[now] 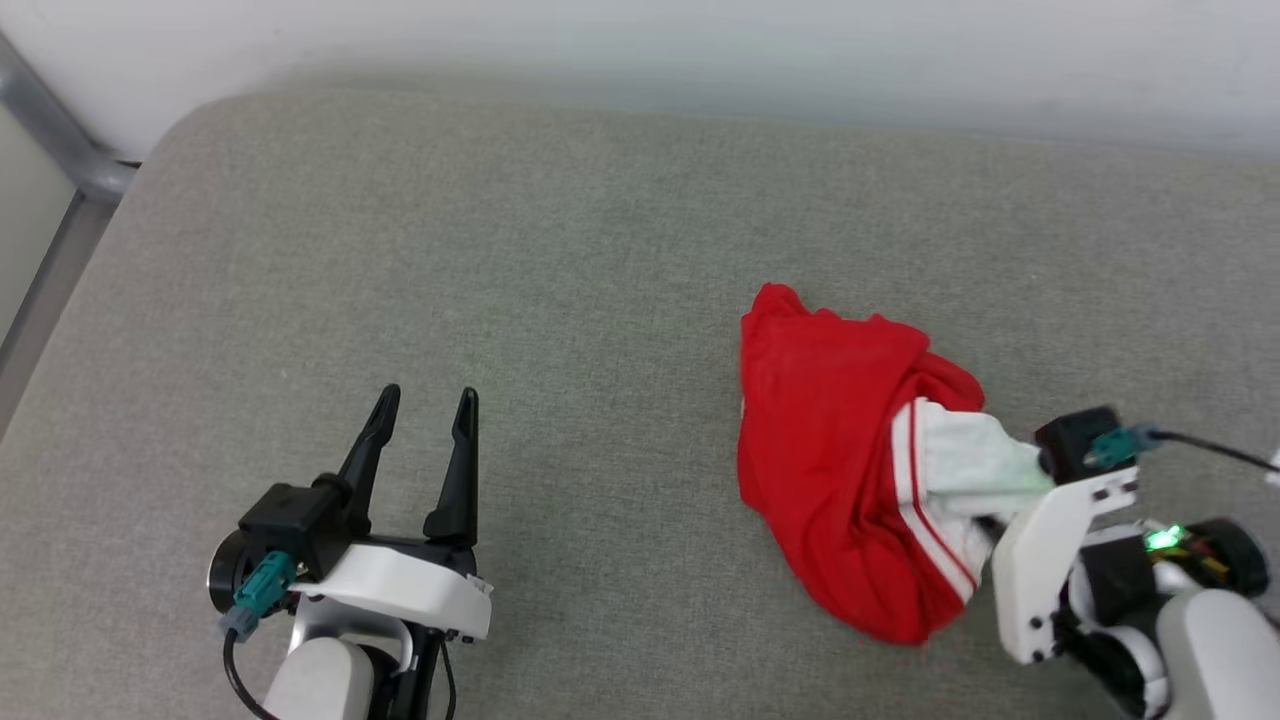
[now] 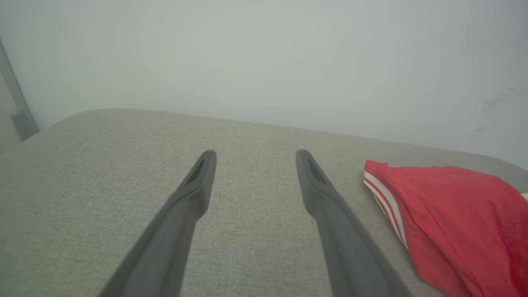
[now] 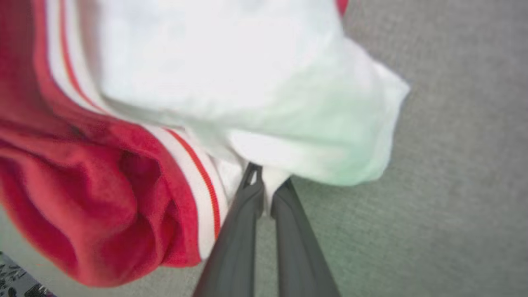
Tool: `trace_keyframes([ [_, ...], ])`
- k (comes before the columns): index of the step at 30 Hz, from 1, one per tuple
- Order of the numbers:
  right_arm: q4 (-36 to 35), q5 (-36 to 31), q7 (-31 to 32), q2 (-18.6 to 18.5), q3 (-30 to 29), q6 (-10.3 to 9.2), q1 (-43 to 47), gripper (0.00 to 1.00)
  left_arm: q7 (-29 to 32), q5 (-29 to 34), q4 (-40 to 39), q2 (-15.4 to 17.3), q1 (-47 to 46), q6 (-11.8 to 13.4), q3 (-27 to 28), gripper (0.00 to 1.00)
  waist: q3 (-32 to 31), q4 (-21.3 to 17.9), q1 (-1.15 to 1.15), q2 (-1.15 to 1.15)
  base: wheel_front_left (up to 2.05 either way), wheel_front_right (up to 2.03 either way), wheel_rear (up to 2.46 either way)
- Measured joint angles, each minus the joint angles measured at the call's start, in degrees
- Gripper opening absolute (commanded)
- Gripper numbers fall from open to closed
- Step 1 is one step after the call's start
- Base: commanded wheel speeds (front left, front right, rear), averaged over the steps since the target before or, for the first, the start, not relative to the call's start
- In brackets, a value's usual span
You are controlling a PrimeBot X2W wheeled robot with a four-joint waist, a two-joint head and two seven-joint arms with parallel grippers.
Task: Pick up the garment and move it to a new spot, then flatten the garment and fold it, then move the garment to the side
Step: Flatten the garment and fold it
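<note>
The garment [image 1: 830, 450] lies bunched on the cushion [image 1: 500, 230] at the robot's right, its white sleeve toward the right gripper [image 3: 268, 178], which pinches that sleeve. The left gripper [image 1: 429, 395], spread and empty, stands well apart, so the lift looks like the right arm's job.

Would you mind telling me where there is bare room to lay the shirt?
The widest bare stretch of grey cushion lies between the open left gripper and the shirt, back to the wall. The right side is crowded: the bunched shirt, its white sleeve pinched in the right gripper.
</note>
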Motion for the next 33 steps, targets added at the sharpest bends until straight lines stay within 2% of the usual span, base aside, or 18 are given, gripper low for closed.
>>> trace_keyframes([
  [1, -2.46, -1.27, -2.74, -0.09, -1.56, -0.01, -0.10, 0.00, 0.00, 0.43, 0.32, -0.02, 0.49, -0.04, 0.20, 1.00, -0.75, -0.60, 0.00, 0.00, 0.00, 0.00, 0.00],
  [5, -8.36, -5.11, -6.89, 1.05, -6.58, -0.01, 0.19, 0.00, 0.00, 0.92, 0.54, -0.14, 1.06, -0.04, 0.71, 1.00, -2.27, -1.94, 0.00, 0.00, 0.00, 0.00, 0.00],
  [12, -14.18, -10.21, -9.72, 5.81, -20.20, -0.02, 6.97, 0.00, 0.00, 1.49, 0.47, -0.20, 2.14, -0.04, 1.12, 1.00, -4.35, -3.92, 0.00, 0.00, 0.00, 0.00, 0.00],
  [14, -13.74, -10.37, -9.76, 6.90, -23.88, -0.02, 9.53, 0.00, 0.00, 1.52, 0.51, -0.19, 2.57, -0.04, 1.22, 1.00, -4.73, -4.28, 0.00, 0.00, 0.00, 0.00, 0.00],
  [15, -9.82, -9.64, -10.32, 7.84, -27.51, -0.02, 13.35, 0.00, 0.00, 1.60, 0.52, -0.15, 2.79, -0.04, 1.30, 1.00, -5.17, -4.57, -0.01, 0.00, 0.00, 0.00, 0.00],
  [21, 1.29, -4.82, -15.24, 8.15, -28.93, -0.02, 15.51, 0.00, 0.00, 1.77, 0.70, -0.04, 3.66, -0.02, 1.51, 1.00, -5.78, -4.71, -0.01, 0.00, 0.00, 0.00, 0.00],
  [22, 2.77, -4.21, -17.00, 8.17, -28.70, -0.02, 15.46, 0.05, 0.00, 1.77, 0.78, -0.01, 3.70, 0.03, 1.53, 1.00, -5.88, -4.70, -0.01, 0.00, 0.00, 0.00, 0.00],
  [23, 3.78, -3.71, -18.73, 8.17, -28.56, -0.02, 15.19, 0.42, 0.00, 1.77, 0.85, 0.01, 3.74, 0.03, 1.57, 1.00, -6.02, -4.69, -0.01, 0.00, 0.00, 0.00, 0.00],
  [24, 4.66, -3.59, -20.39, 8.16, -28.50, -0.02, 14.86, 0.93, 0.00, 1.77, 0.93, 0.02, 3.89, 0.04, 1.56, 1.00, -6.21, -4.68, -0.01, 0.00, 0.00, 0.00, 0.00],
  [25, 5.28, -3.80, -22.56, 8.18, -28.42, -0.02, 14.64, 1.00, 0.00, 1.77, 1.08, 0.05, 4.12, 0.05, 1.56, 1.00, -6.44, -4.68, -0.01, 0.00, 0.00, 0.00, 0.00],
  [33, 5.43, -3.91, -38.80, 8.18, -29.41, -0.03, 13.16, 1.00, 0.00, 1.74, 1.58, 0.12, 5.62, 0.41, 1.32, 1.00, -8.45, -4.35, -0.01, 0.00, 0.00, 0.00, 0.00],
])
